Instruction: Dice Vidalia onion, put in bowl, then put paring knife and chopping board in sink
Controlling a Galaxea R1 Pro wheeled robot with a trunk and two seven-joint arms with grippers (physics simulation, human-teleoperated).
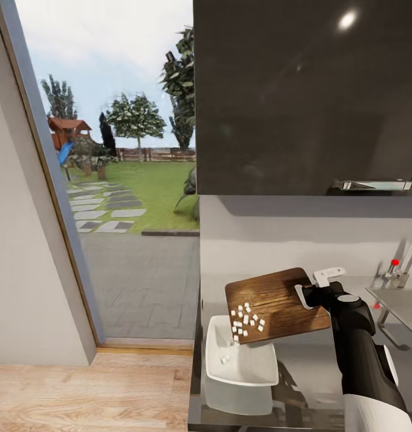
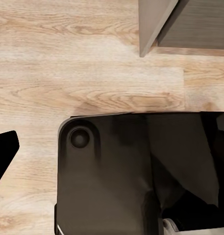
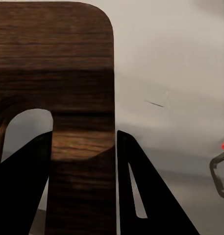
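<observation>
We are well along: our right pincer [image 1: 306, 292] grips the chopping board [image 1: 277, 305] by its handle end, tilted, diced onion [image 1: 247, 321] sliding toward the bowl [image 1: 241, 366] below it (a few bits landed). Knife and board still owe the sink [image 1: 404, 306].

- Big glass door [image 1: 110, 180] on my left, grey frame, daylight coming through.
- Outside it: grey paved patio [image 1: 140, 288], lawn [image 1: 152, 186] with stepping stones, trees, wooden fence, red-roofed playhouse [image 1: 68, 129].
- Light wood plank floor [image 1: 80, 390] inside; same planks under my left wrist cam.
- Plain off-white wall [image 1: 20, 270] at left, pale wall [image 1: 278, 240] straight ahead.
- Glossy dark upper cabinet [image 1: 308, 90], chrome bar handle [image 1: 374, 185], ceiling light reflected in its door.
</observation>
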